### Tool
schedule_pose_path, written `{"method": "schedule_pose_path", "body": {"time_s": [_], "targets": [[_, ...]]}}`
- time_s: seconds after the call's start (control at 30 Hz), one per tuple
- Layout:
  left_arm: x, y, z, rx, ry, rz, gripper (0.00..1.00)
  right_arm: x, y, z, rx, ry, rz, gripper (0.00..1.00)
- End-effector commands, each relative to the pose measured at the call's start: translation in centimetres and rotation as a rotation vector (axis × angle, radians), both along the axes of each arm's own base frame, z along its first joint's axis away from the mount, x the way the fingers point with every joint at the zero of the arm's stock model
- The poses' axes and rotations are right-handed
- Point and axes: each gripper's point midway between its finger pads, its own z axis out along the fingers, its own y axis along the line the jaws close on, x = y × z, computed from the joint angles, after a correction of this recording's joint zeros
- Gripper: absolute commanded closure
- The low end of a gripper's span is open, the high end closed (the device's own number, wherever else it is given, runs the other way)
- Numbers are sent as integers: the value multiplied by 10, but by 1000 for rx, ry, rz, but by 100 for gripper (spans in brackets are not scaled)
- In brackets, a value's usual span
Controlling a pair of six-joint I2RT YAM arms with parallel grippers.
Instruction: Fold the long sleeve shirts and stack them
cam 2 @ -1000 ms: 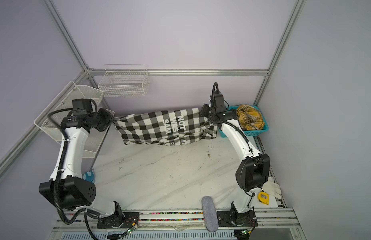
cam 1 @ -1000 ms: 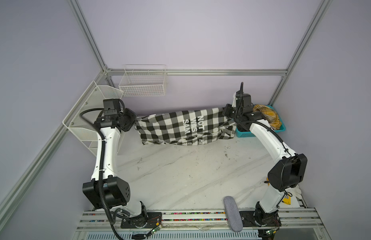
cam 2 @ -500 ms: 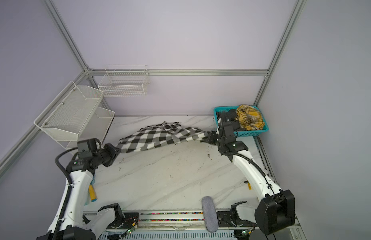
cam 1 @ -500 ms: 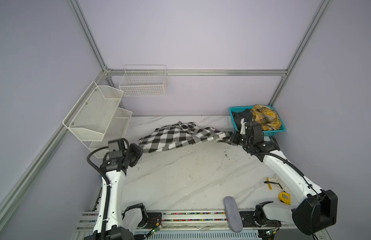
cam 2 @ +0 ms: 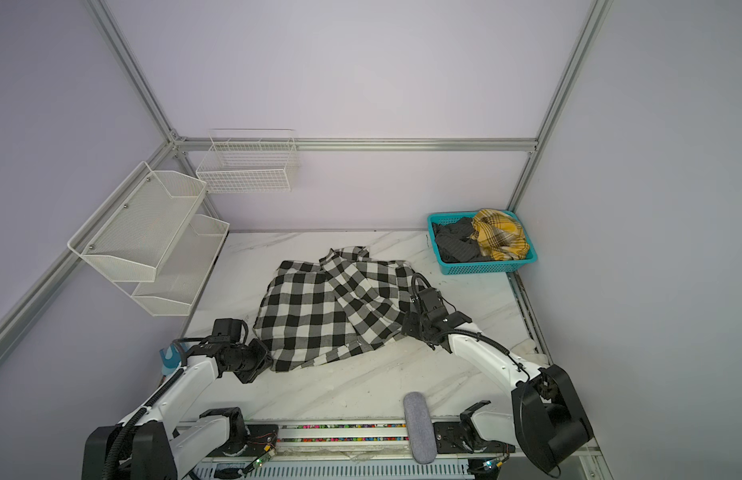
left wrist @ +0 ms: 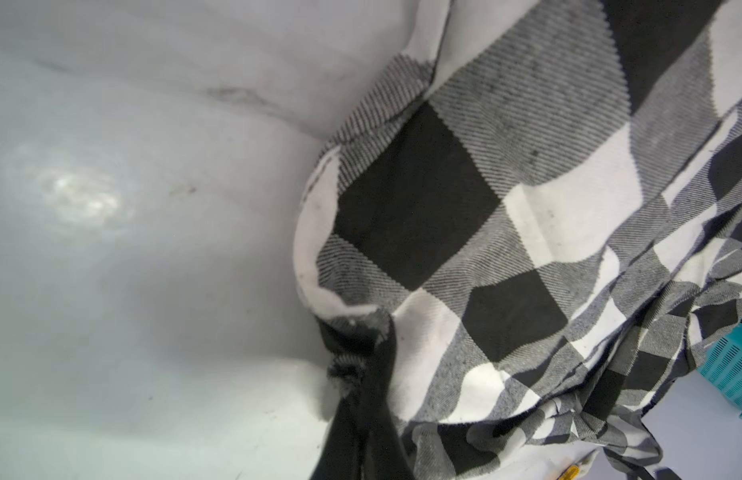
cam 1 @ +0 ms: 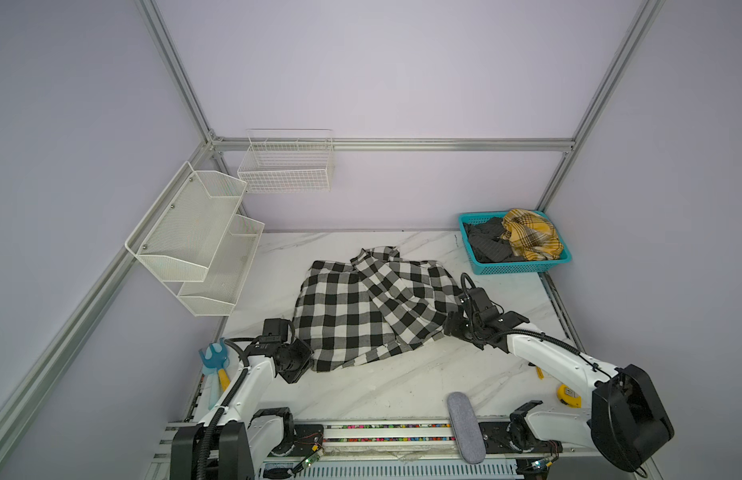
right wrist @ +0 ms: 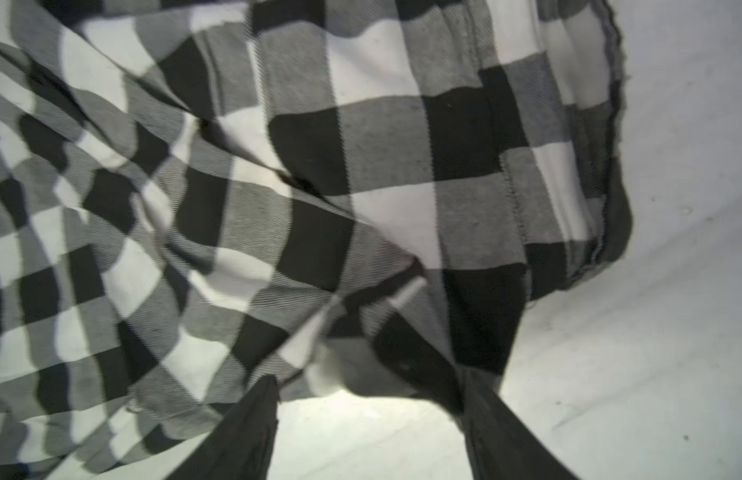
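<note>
The black-and-white checked shirt (cam 1: pixel 361 316) (cam 2: pixel 327 316) lies spread and rumpled on the marble table in both top views. My left gripper (cam 1: pixel 310 362) (cam 2: pixel 268 360) sits at its near left corner, shut on the hem; the left wrist view shows cloth (left wrist: pixel 485 187) bunched at the closed tips (left wrist: pixel 361 365). My right gripper (cam 1: pixel 447 328) (cam 2: pixel 403 326) is moving above the near right edge. Its jaws stand open (right wrist: pixel 367 386), with the shirt's edge (right wrist: pixel 319 166) just past the tips and bare table between them. A yellow plaid shirt (cam 1: pixel 527 232) and a dark grey one (cam 1: pixel 485 245) lie in the basket.
The teal basket (cam 1: pixel 523 268) stands at the back right corner. White mesh shelves (cam 1: pixel 194 232) and a wire basket (cam 1: pixel 286 166) hang on the walls. A grey oblong pad (cam 1: pixel 464 428), a yellow tape measure (cam 1: pixel 568 395) and a blue tool (cam 1: pixel 213 357) lie near the front edge.
Both arms swept the shirt down from stretched in the air at the back to lying on the table nearer the front. The right gripper has opened.
</note>
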Motion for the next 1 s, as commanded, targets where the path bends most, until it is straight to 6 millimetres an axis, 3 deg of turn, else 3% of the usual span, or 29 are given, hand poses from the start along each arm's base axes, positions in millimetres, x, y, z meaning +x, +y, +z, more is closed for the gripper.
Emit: {"method": "schedule_pose_path", "body": {"time_s": [0.0,0.1,0.17,0.4,0.53,0.97], "targets": [[25,10,23,58,-69,9,100,9,-17,28,-102,-26,-61,19],[29,18,30,105,-63,2,100,22,-4,32,-120,-5,24,17],[33,23,35,121,-70,0,100,31,6,20,-102,50,78,17],[39,30,38,147,-73,-1,100,57,6,-20,1,163,117,29],[43,42,35,168,-69,15,100,44,15,-47,38,238,177,34],[59,69,39,233,-46,30,100,19,37,-72,202,292,225,47]]}}
